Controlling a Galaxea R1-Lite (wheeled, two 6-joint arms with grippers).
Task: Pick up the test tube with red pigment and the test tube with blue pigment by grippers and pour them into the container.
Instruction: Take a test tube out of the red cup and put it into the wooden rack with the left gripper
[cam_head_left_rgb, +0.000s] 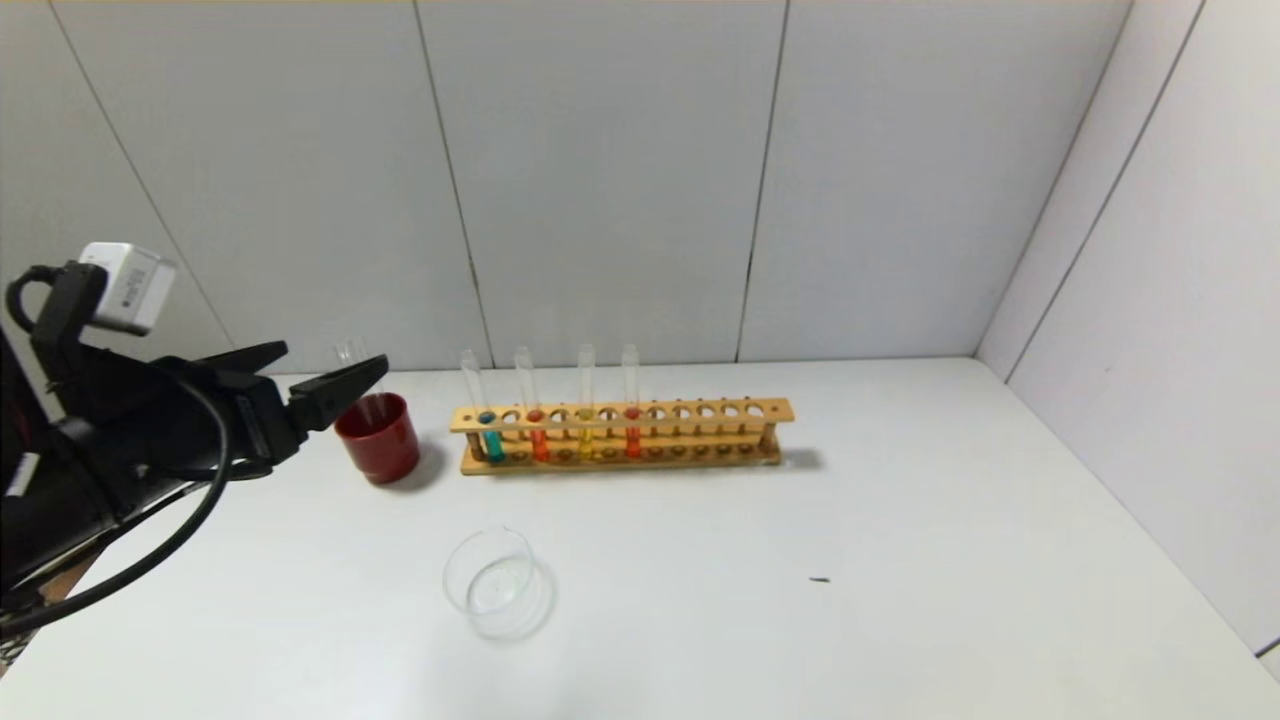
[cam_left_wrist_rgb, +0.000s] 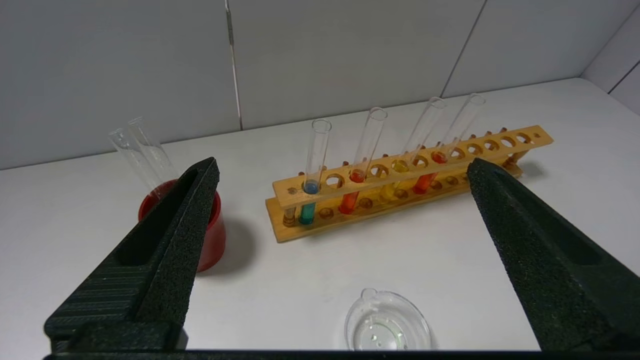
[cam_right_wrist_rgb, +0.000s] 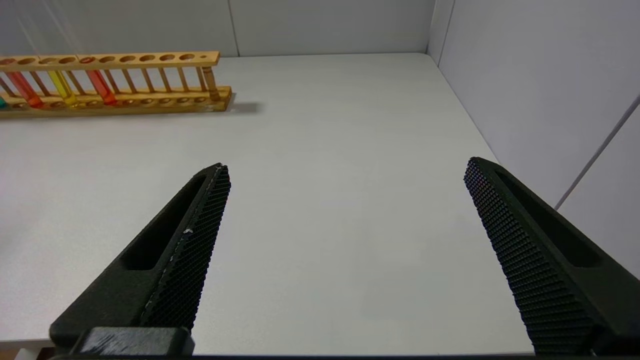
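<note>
Teal-blue liquid fills the upright test tube (cam_head_left_rgb: 490, 437) bottom.

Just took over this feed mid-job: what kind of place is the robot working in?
Probably a mock chemistry bench in an enclosed test cell: a wooden test tube rack with coloured liquids, a glass dish, and a bare white table boxed in by grey panels.

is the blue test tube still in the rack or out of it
In the rack: the test tube with blue pigment stands upright in the wooden rack's leftmost filled hole.
</note>
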